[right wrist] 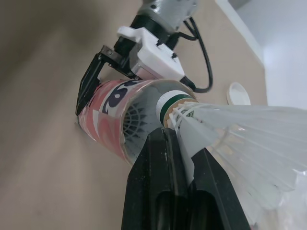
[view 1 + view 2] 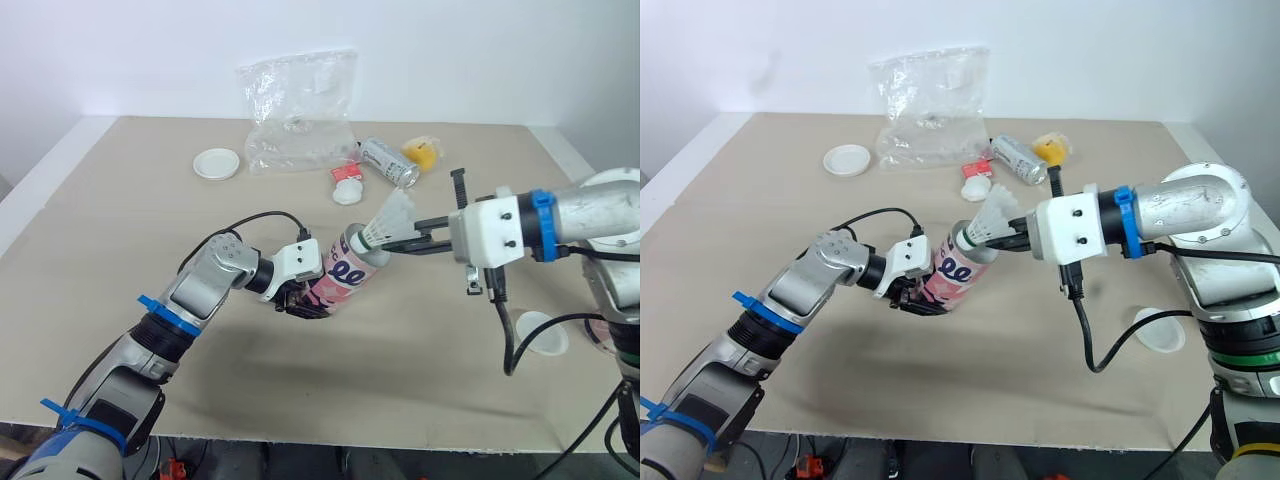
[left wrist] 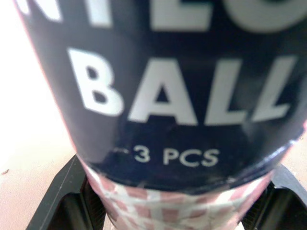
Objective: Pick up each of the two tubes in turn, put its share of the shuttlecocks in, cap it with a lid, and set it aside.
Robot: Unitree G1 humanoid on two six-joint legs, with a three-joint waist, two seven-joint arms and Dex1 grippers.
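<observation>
**Landmark: pink tube.** All positions below are given from this item.

1. Pink tube (image 2: pixel 345 270): held clear of the table (image 2: pixel 120 250), tilted, open mouth raised and turned toward the robot's right. The printed label reads "BALL" and "3 PCS" in the left wrist view.
2. Left tool (image 2: pixel 300 300): closed around the lower end of the pink tube, one black finger (image 3: pixel 62 191) on each side of the body.
3. Shuttlecock (image 2: pixel 388 222): at the mouth of the pink tube, with the green-banded cork at the rim and the white feathers pointing away from the tube. A white meshed skirt shows inside the mouth behind the cork in the right wrist view.
4. Right tool (image 2: pixel 395 243): closed on the shuttlecock just behind the cork, with the fingers nearly level and reaching in from the robot's right of the tube mouth.
5. Silver tube (image 2: pixel 390 162): lying on its side on the table, beyond the pink tube toward the far edge.
6. Small white and red item (image 2: pixel 347 185): on the table between the pink tube and the silver tube. Its type cannot be told.
7. Far lid (image 2: pixel 217 163): white, flat on the table, beyond the pink tube and to the robot's left of it.
8. Near lid (image 2: pixel 541 332): white, on the table well to the robot's right of the pink tube, under the right arm.
9. Plastic bag (image 2: pixel 298 110): clear and crumpled, beyond the pink tube at the far edge of the table.
10. Yellow item (image 2: pixel 422 153): just beside the silver tube, on the side away from the pink tube.
</observation>
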